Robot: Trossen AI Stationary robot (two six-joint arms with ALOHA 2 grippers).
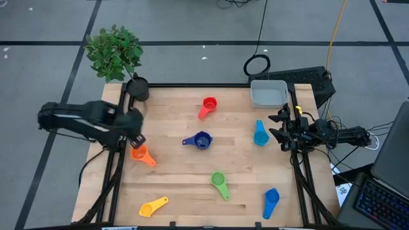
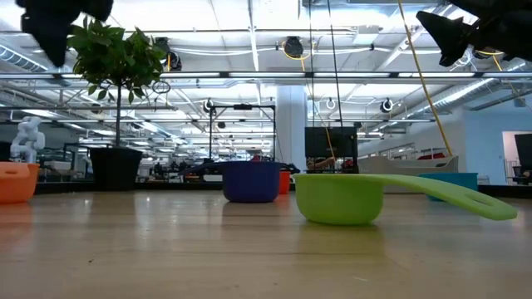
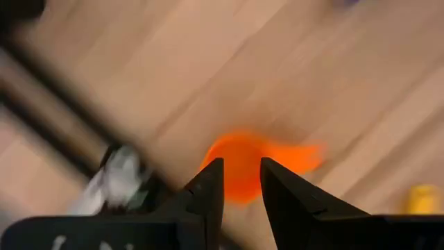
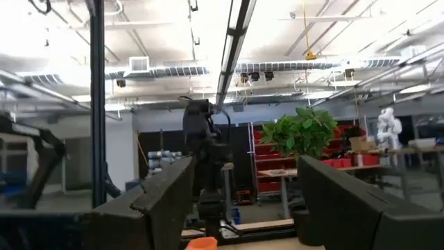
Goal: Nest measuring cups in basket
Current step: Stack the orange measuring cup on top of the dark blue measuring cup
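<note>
Seven measuring cups stand on their bases across the wooden table: red (image 1: 208, 105), dark blue (image 1: 200, 140), light blue (image 1: 260, 135), orange (image 1: 143, 155), green (image 1: 219, 183), yellow (image 1: 153, 206) and medium blue (image 1: 271, 201). The light grey basket (image 1: 268, 93) sits at the far right corner, with nothing in it. My left gripper (image 3: 241, 167) points down above the orange cup (image 3: 243, 167), clear of it. Its fingers stand a little apart and hold nothing. My right gripper (image 4: 243, 184) waits at the table's right edge, raised and wide open.
A black pot (image 1: 137, 88) with a green plant (image 1: 115, 52) stands at the far left corner, close behind my left arm. The black frame rails run along both side edges of the table. Bare wood lies between the cups in the middle.
</note>
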